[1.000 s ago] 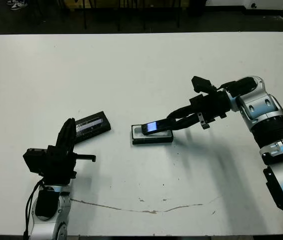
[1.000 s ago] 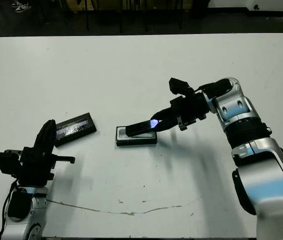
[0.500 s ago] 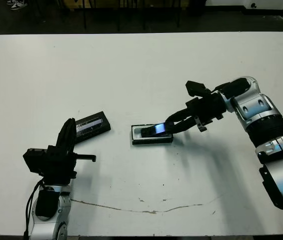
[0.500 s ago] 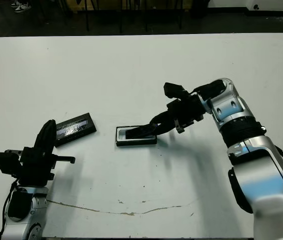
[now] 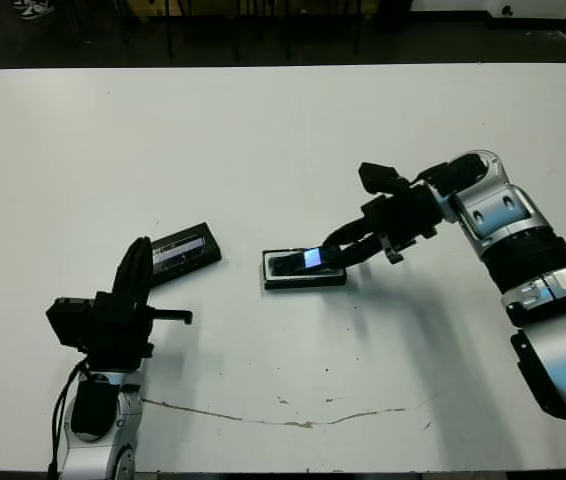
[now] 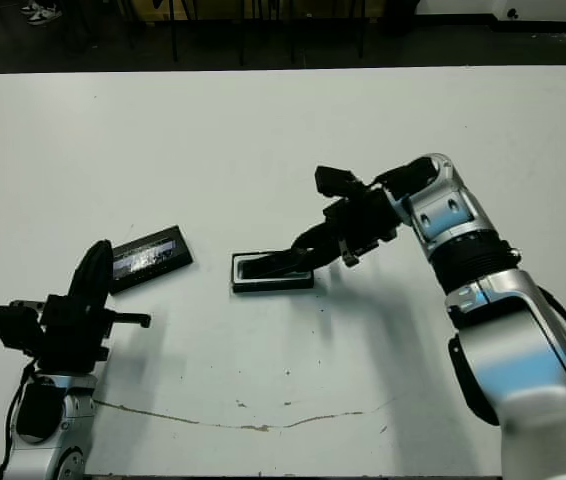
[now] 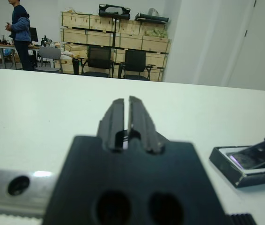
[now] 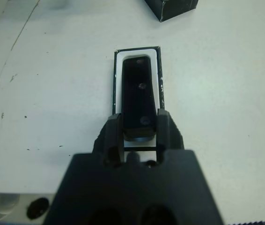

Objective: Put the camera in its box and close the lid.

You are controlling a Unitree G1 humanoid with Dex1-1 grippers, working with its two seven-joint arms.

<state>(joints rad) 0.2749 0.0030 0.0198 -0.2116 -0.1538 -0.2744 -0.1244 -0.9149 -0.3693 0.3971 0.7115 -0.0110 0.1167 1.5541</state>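
Status: placement step under way; lid step not begun.

Right gripper [image 8: 139,129]: fingers pinch the near end of the camera [image 8: 137,96] from both sides. The camera reaches out ahead of the fingertips, lined up lengthwise over the white-lined box [image 5: 304,270]. Its far end sits low inside the tray, close to the far wall; the held end seems slightly raised, so it is judged not yet fully seated. A white margin of lining shows along each long side of the camera in the right wrist view. The pale bluish window shows in the left eye view, just ahead of the fingers.

Left gripper [image 7: 127,123]: fingers pressed nearly together, holding nothing, hanging above the table [image 5: 283,140] well apart from the box.

Lid [image 5: 183,250]: lies flat on the table, stripe up, just ahead of the left gripper and off to the far side of the box from the right gripper. Untouched.

Remaining, as judged: lower and release the camera, withdraw the right arm, fetch the lid, set it on the box.

Change from the earlier frames: a second ago the camera was carried higher and steeply tilted above the box; half a second ago it was lower; now it is nearly level and partly within the tray. The right arm has reached further toward the box. Left gripper, lid and box are unmoved.

Beyond the table: chairs, stacked crates, a person standing.
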